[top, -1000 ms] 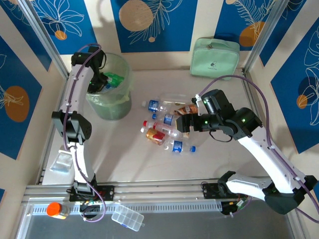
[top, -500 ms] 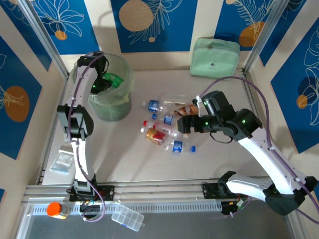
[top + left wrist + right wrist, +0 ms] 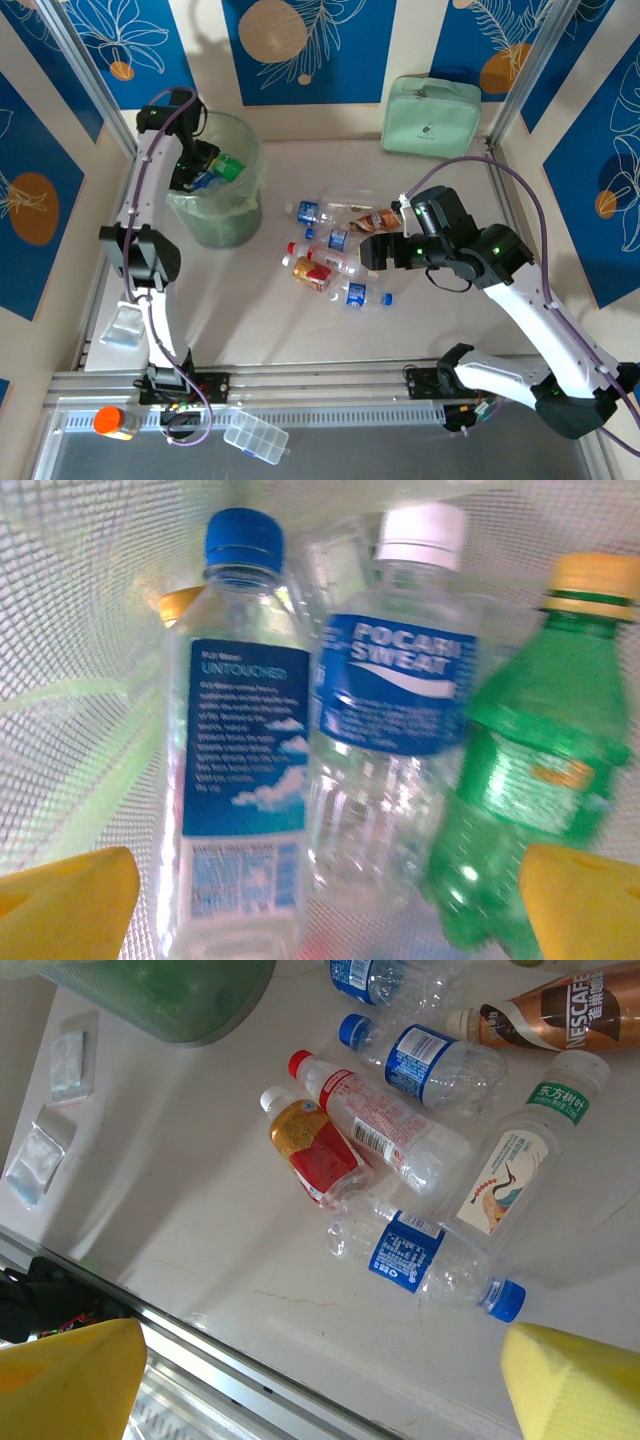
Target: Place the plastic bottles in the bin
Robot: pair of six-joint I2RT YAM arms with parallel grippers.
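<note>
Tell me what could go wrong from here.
1. The left end effector hangs open inside the round translucent bin with its pale green bag; withdrawing could snag the liner.
2. The right end effector hovers open over crowded clear plastic bottles lying on the table; closing may pinch two or send one rolling.

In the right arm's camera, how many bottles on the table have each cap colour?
Blue cap: 2, mid blue-label bottle, lowest blue-label bottle
White or cream cap: 3, orange-label bottle, tea bottle, Nescafe bottle
Red cap: 1, red-capped bottle
Cap out of frame: 1, cut-off blue-label bottle
Total: 7
</note>
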